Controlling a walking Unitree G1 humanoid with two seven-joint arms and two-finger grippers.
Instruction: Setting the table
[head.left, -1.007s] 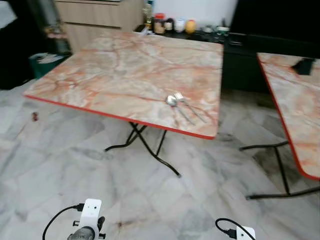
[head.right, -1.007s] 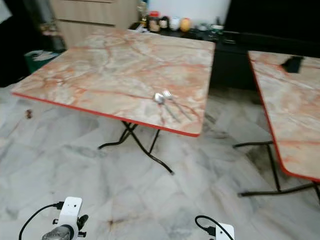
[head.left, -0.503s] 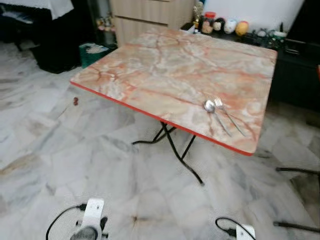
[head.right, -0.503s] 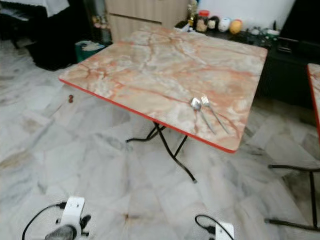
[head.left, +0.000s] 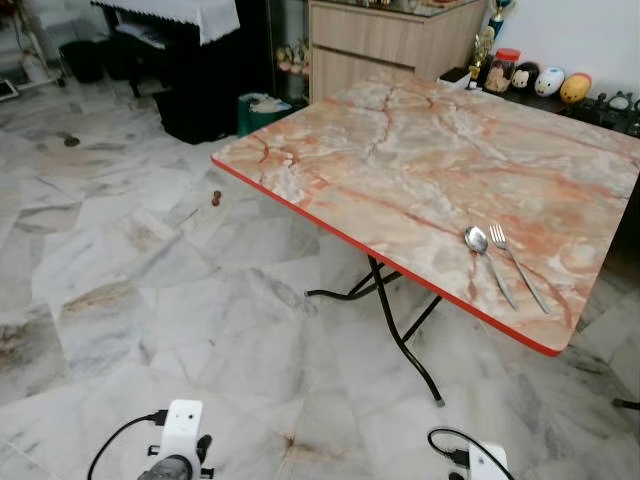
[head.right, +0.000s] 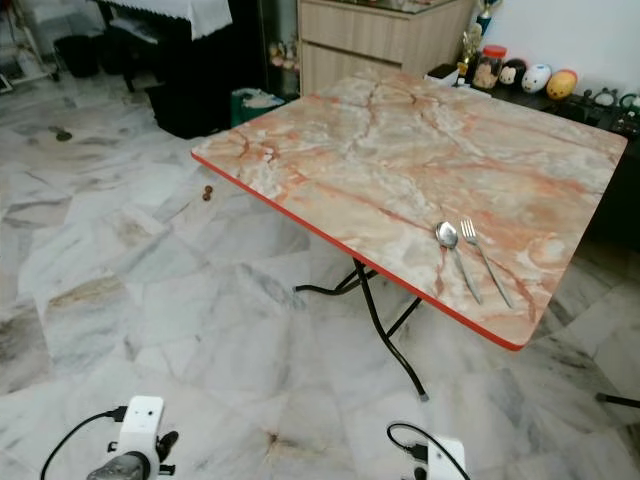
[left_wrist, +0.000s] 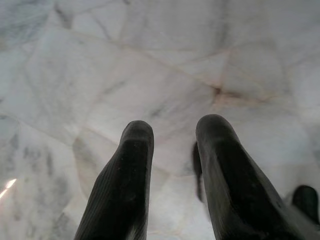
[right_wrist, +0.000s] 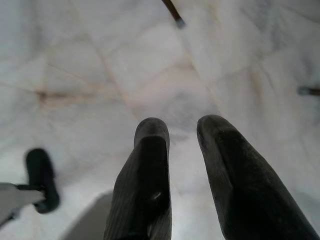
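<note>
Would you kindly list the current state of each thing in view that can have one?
Silver metal spoon: lying flat on the table, beside the fork.
Silver metal fork: lying flat, tines away from the near edge.
Marble-patterned folding table with red edge: unfolded, standing.
Left gripper: open, holding nothing, over the floor.
Right gripper: open, holding nothing, over the floor.

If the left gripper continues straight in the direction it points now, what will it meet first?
Most likely the marble floor. The left gripper hangs pointing down at the tiles, its fingers apart and holding nothing, and nothing lies between them and the floor. How far away the floor is cannot be judged.
</note>
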